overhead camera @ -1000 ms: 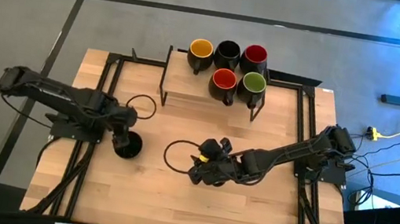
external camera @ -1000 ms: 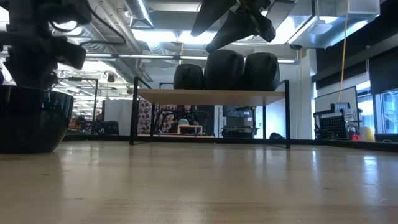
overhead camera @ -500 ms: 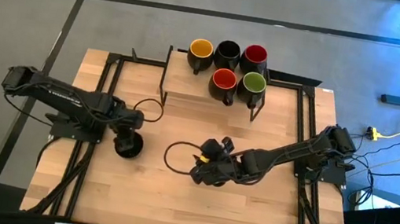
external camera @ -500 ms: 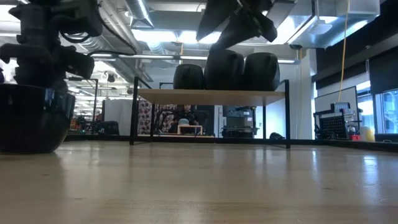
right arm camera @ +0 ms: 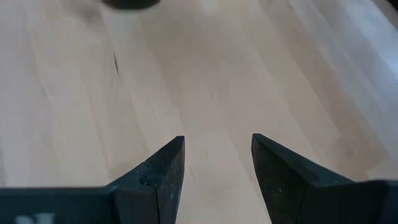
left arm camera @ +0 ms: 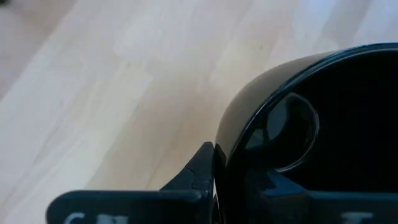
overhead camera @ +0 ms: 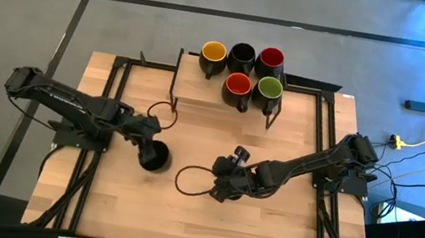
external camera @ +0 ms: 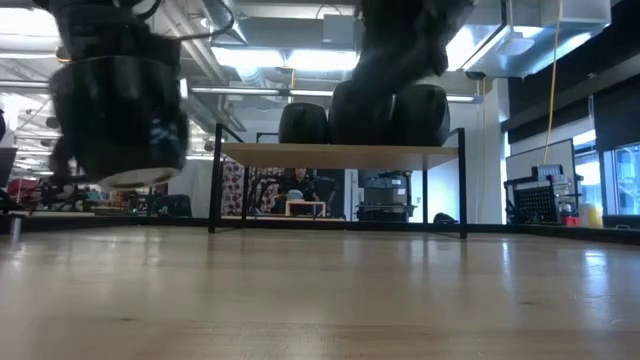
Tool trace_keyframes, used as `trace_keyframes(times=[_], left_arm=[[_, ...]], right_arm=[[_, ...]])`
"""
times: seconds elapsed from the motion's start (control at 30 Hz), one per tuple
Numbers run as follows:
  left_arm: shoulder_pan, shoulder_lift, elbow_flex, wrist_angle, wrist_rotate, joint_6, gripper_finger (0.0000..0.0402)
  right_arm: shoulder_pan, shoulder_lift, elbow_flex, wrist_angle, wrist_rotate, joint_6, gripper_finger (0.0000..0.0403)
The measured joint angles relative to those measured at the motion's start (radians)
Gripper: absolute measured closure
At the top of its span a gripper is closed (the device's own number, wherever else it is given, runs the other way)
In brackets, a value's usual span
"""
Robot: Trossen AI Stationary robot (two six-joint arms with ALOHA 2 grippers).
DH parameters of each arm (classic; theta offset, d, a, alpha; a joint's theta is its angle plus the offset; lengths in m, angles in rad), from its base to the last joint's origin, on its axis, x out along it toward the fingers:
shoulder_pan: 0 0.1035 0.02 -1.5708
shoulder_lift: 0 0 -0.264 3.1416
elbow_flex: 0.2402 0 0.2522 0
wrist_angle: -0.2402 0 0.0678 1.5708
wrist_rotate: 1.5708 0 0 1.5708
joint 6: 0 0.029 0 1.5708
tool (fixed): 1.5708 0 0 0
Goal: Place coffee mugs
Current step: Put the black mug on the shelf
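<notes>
A black mug (overhead camera: pixel 156 158) hangs clear of the wooden table (overhead camera: pixel 262 236), left of its middle, with my left gripper (overhead camera: pixel 149 145) shut on it; the low view shows the mug (external camera: pixel 120 115) well above the tabletop. Five more mugs stand upright on a raised shelf (overhead camera: pixel 200 92) at the far edge: yellow inside (overhead camera: pixel 213 52), black (overhead camera: pixel 241 54), red (overhead camera: pixel 270 58), red (overhead camera: pixel 238 83) and green (overhead camera: pixel 269 87). My right gripper (overhead camera: pixel 219 191) hovers open over bare wood at the table's middle, fingers (right arm camera: pixel 161 171) apart with nothing between them. My left gripper holds the black mug by its rim wall (left arm camera: pixel 239 118). One finger (left arm camera: pixel 200 167) lies against the outside of the wall; the other is hidden inside the mug. The fingers come from the table's left, slanting down. The mug hangs upright, mouth up, lifted clear of the table.
The shelf stands on black legs (external camera: pixel 214 180) with open room beneath it. Black frame rails (overhead camera: pixel 120 88) run along both sides of the table. A loop of cable (overhead camera: pixel 187 178) trails by my right gripper. Bare wood lies toward the near edge.
My left gripper has taken hold of the black mug, which stood on the table, lifted it clear and carried it a little toward the table's right edge. My right gripper has drifted slightly toward the right, staying open.
</notes>
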Motion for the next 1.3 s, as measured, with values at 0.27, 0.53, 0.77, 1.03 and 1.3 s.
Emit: trace_keyframes(times=[0.27, 0.53, 0.77, 1.03, 1.3], left_arm=[[-0.047, 0.146, 0.091, 0.002, -0.069, -0.172, 0.0379], [-0.080, 0.331, 0.168, 0.010, -0.074, -0.261, 0.0379], [-0.123, 0.432, 0.203, 0.031, -0.077, -0.433, 0.0379], [-0.176, 0.475, 0.204, 0.061, -0.082, -0.592, 0.0374], [-0.183, 0.471, 0.205, 0.058, -0.072, -0.620, 0.0327]], right_arm=[[0.044, 0.001, -0.088, -0.099, 0.112, 0.027, 0.0228], [0.084, -0.005, -0.139, -0.092, 0.167, 0.028, 0.0228], [0.082, -0.005, -0.160, -0.120, 0.137, 0.023, 0.0228], [0.076, -0.006, -0.160, -0.120, 0.075, 0.028, 0.0228], [0.077, -0.006, -0.160, -0.120, 0.038, 0.027, 0.0228]])
